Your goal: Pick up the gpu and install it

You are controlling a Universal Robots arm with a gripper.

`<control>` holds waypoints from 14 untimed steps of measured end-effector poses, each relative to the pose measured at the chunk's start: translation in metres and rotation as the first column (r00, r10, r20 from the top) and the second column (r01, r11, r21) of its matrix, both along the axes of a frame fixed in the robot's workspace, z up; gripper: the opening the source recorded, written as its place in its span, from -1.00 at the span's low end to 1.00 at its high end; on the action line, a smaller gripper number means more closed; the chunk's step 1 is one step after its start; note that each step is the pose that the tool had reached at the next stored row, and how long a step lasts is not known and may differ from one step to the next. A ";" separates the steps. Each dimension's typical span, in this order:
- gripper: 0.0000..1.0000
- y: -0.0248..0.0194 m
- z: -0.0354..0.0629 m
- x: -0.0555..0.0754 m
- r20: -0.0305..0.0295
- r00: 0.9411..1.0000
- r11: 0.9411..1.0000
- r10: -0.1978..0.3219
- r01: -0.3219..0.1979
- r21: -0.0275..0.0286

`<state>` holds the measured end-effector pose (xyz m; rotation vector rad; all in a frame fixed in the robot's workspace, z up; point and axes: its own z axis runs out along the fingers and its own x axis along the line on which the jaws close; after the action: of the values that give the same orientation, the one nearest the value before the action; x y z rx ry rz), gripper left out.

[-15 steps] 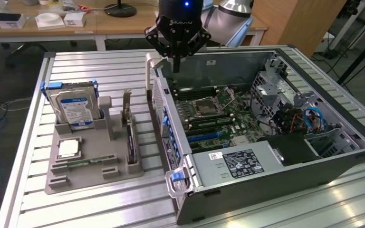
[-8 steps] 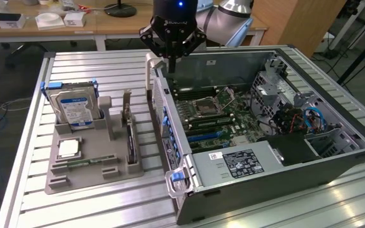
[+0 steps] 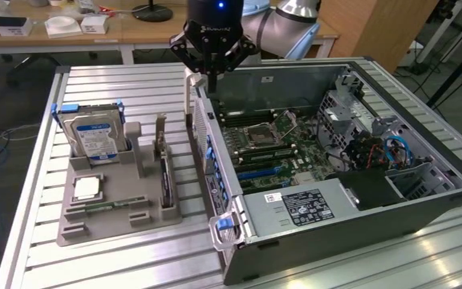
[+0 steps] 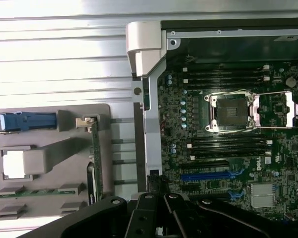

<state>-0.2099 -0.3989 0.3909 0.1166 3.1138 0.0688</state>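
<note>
I see the hand (image 3: 210, 77) in the upper centre of the exterior view, pointing straight down with its fingers drawn together and gripping nothing. It hangs over the side wall of the open computer case (image 3: 360, 223), the wall nearest the tray. I cannot tell whether the fingertips touch that wall.

The gpu (image 3: 164, 168) has not yet been picked up. It stands on its long edge in a slot of the grey tray (image 3: 115, 226), toward the exterior view's left and well apart from the hand. In the wrist view the gpu (image 4: 95, 158) shows as a thin green edge with its silver bracket at one end. The hand (image 4: 158, 198) there sits over the case wall beside the motherboard (image 4: 228, 148).

Also on the tray, a hard drive (image 3: 93, 135) with a blue-white label stands upright, and a processor chip (image 3: 86, 188) lies flat below it in the frame. Tray and case both rest on the slatted metal worktop (image 3: 118, 90). On the motherboard, the processor socket (image 4: 231, 113) sits between rows of memory slots, and a long blue expansion slot (image 4: 208, 176) lies near the hand.
</note>
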 end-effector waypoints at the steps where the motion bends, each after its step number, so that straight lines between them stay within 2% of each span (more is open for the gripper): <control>1: -0.79 0.0000 0.0000 -0.001 0.000 1.000 1.000 0.000 0.000 0.000; 14: -0.79 0.0000 -0.0005 -0.019 0.000 1.000 1.000 0.000 0.000 0.000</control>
<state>-0.2290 -0.3989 0.3904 0.1165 3.1138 0.0689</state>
